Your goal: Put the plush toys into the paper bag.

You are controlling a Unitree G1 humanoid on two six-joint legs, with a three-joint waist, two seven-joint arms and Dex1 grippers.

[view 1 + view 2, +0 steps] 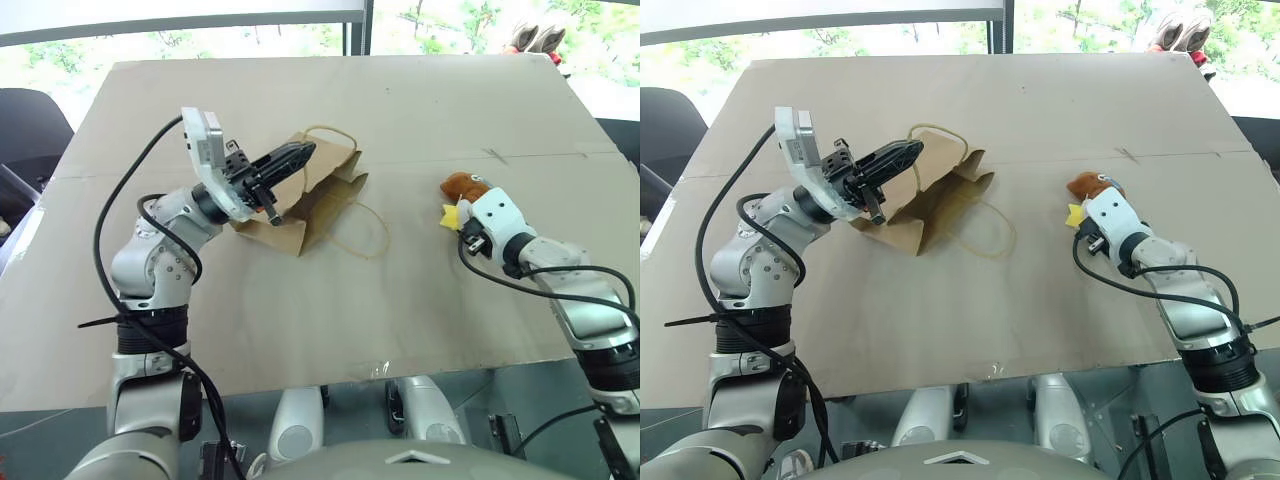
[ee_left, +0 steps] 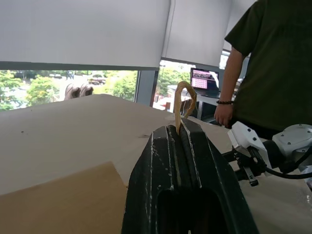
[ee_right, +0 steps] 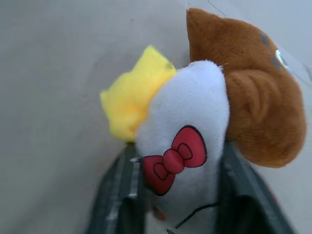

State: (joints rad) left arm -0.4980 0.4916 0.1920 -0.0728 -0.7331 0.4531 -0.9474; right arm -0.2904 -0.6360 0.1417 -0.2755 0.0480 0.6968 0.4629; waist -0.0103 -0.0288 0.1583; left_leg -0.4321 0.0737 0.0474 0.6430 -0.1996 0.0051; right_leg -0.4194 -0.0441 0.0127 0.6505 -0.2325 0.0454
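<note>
The brown paper bag (image 1: 300, 205) lies on its side left of the table's middle, mouth toward the far right. My left gripper (image 2: 178, 130) is shut on one tan loop handle (image 2: 184, 100) and holds that edge lifted. The other handle (image 1: 365, 235) rests flat on the table. At the right, the brown-orange plush toy (image 1: 462, 184) sits on the table, touching the white plush toy (image 3: 190, 107) with its yellow crest (image 3: 134, 97) and red bow. My right gripper (image 3: 179, 165) is closing on the white toy, one finger on each side of it.
Tan cardboard covers the table (image 1: 400, 110), with bare surface between bag and toys. Its front edge (image 1: 300, 385) is close to me. A person (image 2: 273, 63) in a dark shirt stands beyond the table's right side. Windows run along the far edge.
</note>
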